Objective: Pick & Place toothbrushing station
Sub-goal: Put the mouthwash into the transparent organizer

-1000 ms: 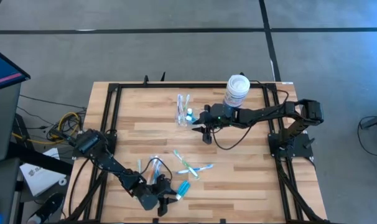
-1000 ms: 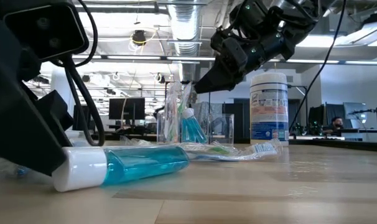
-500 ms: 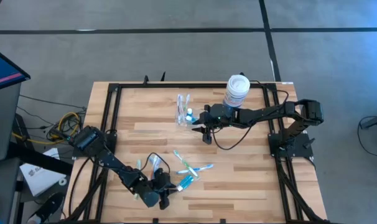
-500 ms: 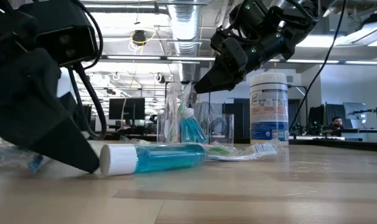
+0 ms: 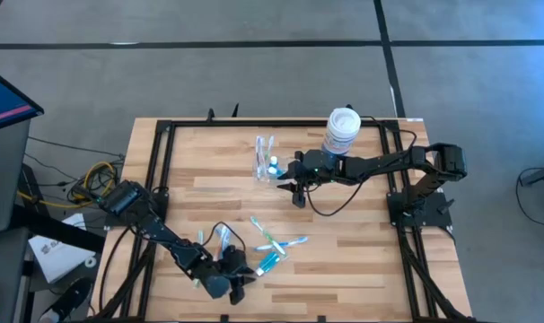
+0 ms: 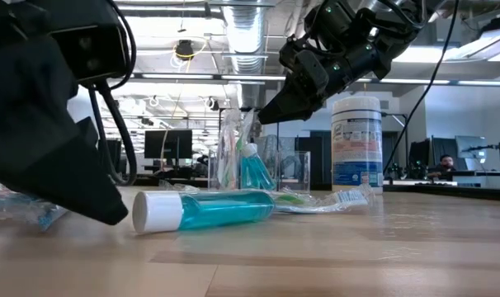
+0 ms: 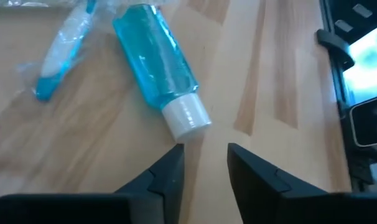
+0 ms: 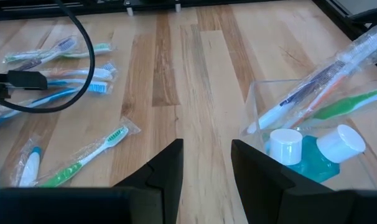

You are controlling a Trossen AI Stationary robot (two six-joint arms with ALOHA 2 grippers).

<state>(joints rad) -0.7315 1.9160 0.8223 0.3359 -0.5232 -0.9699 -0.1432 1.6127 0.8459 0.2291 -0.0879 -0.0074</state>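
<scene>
The toothbrushing station (image 5: 266, 164), a clear plastic organizer, stands on its base at the table's far middle. It holds wrapped toothbrushes and two small blue bottles with white caps (image 8: 313, 143). My right gripper (image 8: 207, 155) hovers open just to its right (image 5: 295, 191), above the table, touching nothing. Near the front edge my left gripper (image 5: 239, 285) is open and low over the wood. A blue bottle (image 7: 154, 59) lies on its side just beyond its fingertips (image 7: 176, 152). The bottle's white cap (image 7: 187, 118) points at the gap, a sliver clear of the fingers.
A white jar with a blue label (image 5: 341, 132) stands at the far right of the station. Wrapped toothbrushes (image 5: 276, 238) lie loose mid-table, and more wrapped ones (image 5: 214, 238) lie near my left arm. A black cable (image 8: 58, 93) crosses the boards. Black frame rails (image 5: 160, 170) edge the table.
The blue bottle has slid a short way along the table, away from my left gripper toward the loose toothbrushes. Its cap, partly covered by the fingers a second ago, now lies clear in front of them. My right gripper has kept still.
</scene>
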